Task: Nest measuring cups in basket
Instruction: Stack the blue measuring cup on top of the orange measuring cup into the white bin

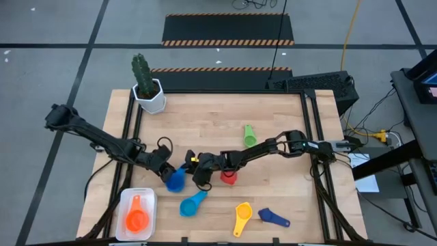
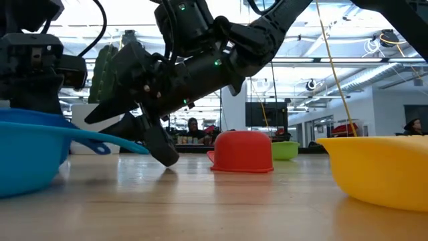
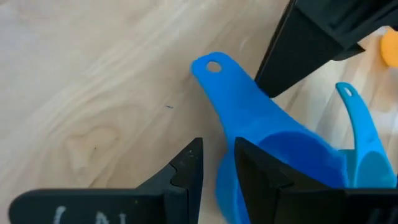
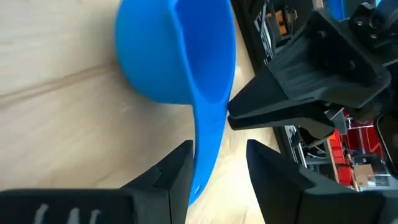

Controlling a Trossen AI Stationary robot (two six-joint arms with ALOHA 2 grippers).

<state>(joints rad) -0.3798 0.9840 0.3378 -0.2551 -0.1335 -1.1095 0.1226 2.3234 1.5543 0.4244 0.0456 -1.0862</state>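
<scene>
My left gripper (image 1: 167, 171) is shut on a blue measuring cup (image 1: 175, 180) at the table's middle left. My right gripper (image 1: 195, 173) is open, its fingers standing on either side of that cup's handle (image 4: 208, 146); whether one touches it I cannot tell. An orange cup (image 1: 136, 219) lies in the white basket (image 1: 145, 195) at the near left corner. A second light blue cup (image 1: 192, 203), a yellow one (image 1: 242, 217) and a dark blue one (image 1: 273, 218) lie near the front edge. A red cup (image 1: 229, 178) stands mouth down; a green cup (image 1: 250, 135) lies farther back. My left gripper (image 3: 217, 177) holds the blue cup by its bowl wall (image 3: 225, 186), close to where the handle begins. One finger (image 3: 261, 171) is inside the bowl and the other (image 3: 186, 168) outside. The cup is tilted, its handle (image 3: 214, 67) pointing away toward my right gripper.
A white hexagonal pot with a cactus (image 1: 147, 89) stands at the far left corner. The two grippers are close together over the blue cup. Bare wood lies across the far middle and right of the table (image 1: 218, 113).
</scene>
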